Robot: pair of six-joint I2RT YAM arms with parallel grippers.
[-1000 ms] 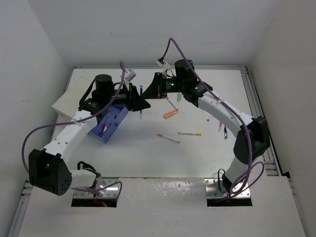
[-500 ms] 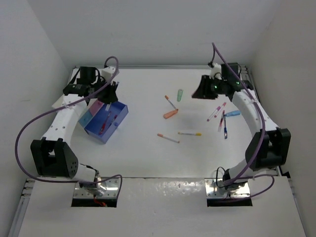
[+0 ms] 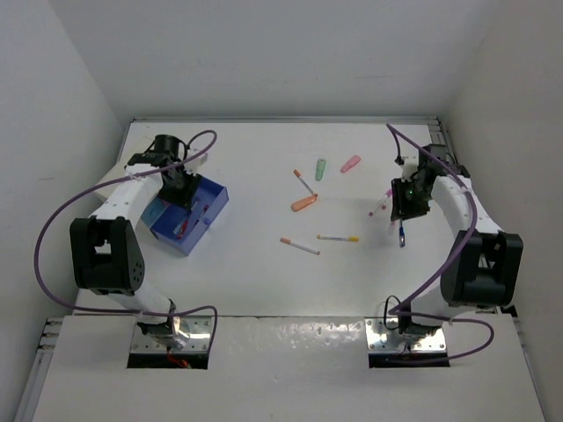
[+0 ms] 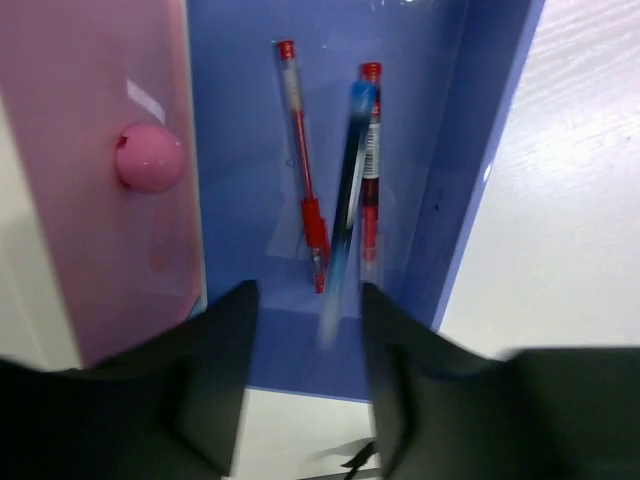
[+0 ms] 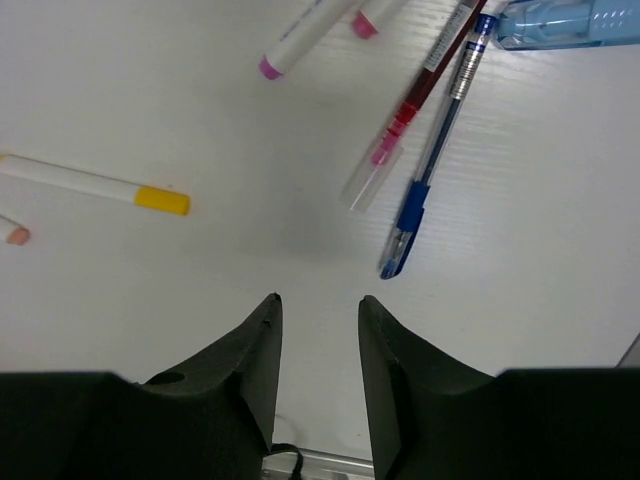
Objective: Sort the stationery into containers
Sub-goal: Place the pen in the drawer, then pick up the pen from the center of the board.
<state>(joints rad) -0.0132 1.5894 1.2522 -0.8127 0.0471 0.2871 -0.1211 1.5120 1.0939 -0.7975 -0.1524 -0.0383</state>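
Left pincer has swung over blue box, parted, gripping nothing, blue pen dropping just ahead: probably another sorted.

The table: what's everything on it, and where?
table: 1, white, under everything
blue box: 1, blue, table's left
pink box: 1, pink, beside blue box
round piece: 1, pink, in pink box
red pens: 2, red, in blue box
blurred pen: 1, blue, over blue box
green piece: 1, green, middle
pink piece: 1, pink, middle
orange piece: 1, orange, middle
white pens: 3, orange or yellow ends, middle
blue pen: 1, blue, right
clear-capped pen: 1, red, beside blue pen
pink-tipped pens: 2, white, right
light-blue piece: 1, light blue, right
left gripper: 1, black, open over blue box
right gripper: 1, black, open near blue pen
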